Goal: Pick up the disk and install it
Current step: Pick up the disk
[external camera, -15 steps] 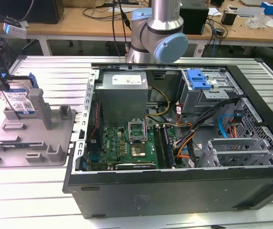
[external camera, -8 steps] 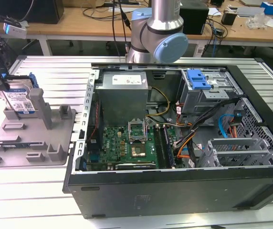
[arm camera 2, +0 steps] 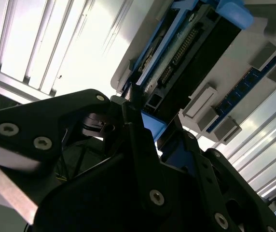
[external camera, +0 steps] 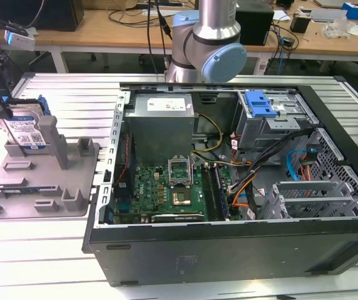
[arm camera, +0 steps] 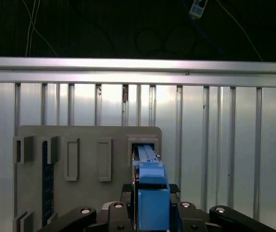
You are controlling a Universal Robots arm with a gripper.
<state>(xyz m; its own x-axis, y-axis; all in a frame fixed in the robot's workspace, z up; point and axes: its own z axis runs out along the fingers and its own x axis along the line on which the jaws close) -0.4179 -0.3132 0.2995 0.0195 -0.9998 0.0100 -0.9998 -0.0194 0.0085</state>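
Note:
The disk point(external camera: 27, 131), a silver drive with a white-and-blue label in a blue bracket, stands on edge in a slot of the grey stand point(external camera: 47, 187) at the exterior view's left. My gripper point(external camera: 2, 111) is at the disk's upper end, reaching in from the far left. In the first wrist view the blue bracket of the disk point(arm camera: 150, 159) sits between the two black fingers of the gripper point(arm camera: 153, 212), which press its sides. In the second wrist view the gripper point(arm camera 2: 147, 125) clamps the bracket's end and the disk point(arm camera 2: 186, 48) runs away edge-on into the stand point(arm camera 2: 244, 72).
An open computer case point(external camera: 229, 250) lies on the slatted aluminium table point(external camera: 54, 250) to the exterior view's right of the stand. It holds a motherboard point(external camera: 166, 187), a power supply point(external camera: 163, 122), loose cables and a drive cage with a blue tab point(external camera: 258, 105).

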